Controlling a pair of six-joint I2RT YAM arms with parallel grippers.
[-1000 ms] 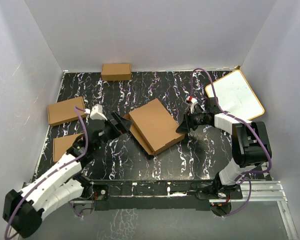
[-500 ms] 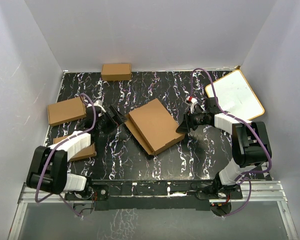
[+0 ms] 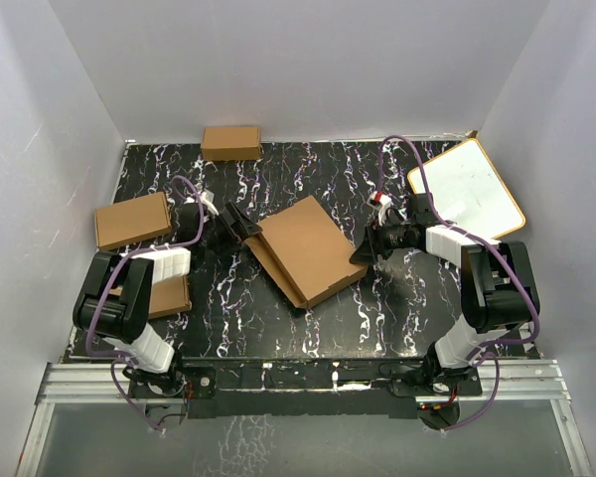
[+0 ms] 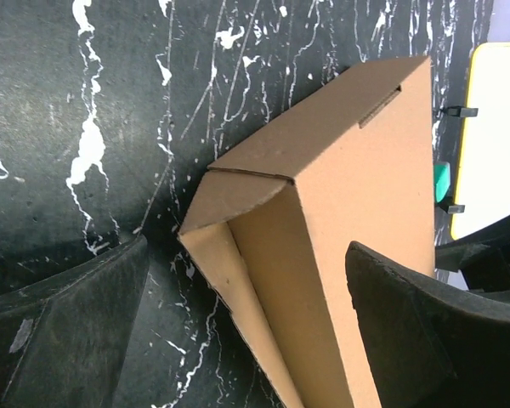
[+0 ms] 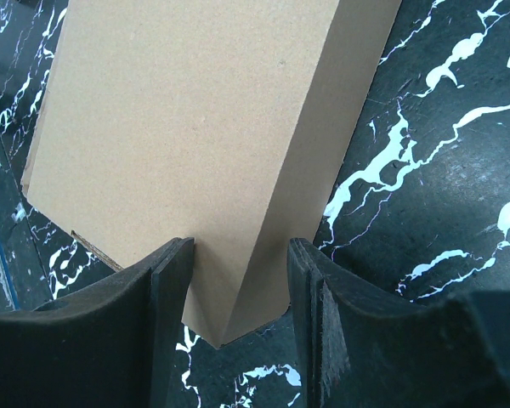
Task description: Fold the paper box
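Brought in, left pincer [image 3: 240, 227] gapes at paper box's [image 3: 308, 248] nine-o'clock corner; right pincer [image 3: 363, 254] pinches its three-o'clock corner.

Plain brown paper box [image 3: 308, 248] on a black, white-veined marbled table [image 3: 328, 169].

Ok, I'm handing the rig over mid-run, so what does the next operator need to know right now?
Left gripper: jaws wide open, holding nothing, set around the open left end of the paper box.
Right gripper: jaws closed on the box's right corner, steadying it.
Done: the walls are up and the lid is folded over the top.
To do: the left side gapes with its flap untucked; it probably needs pressing shut and tucking.
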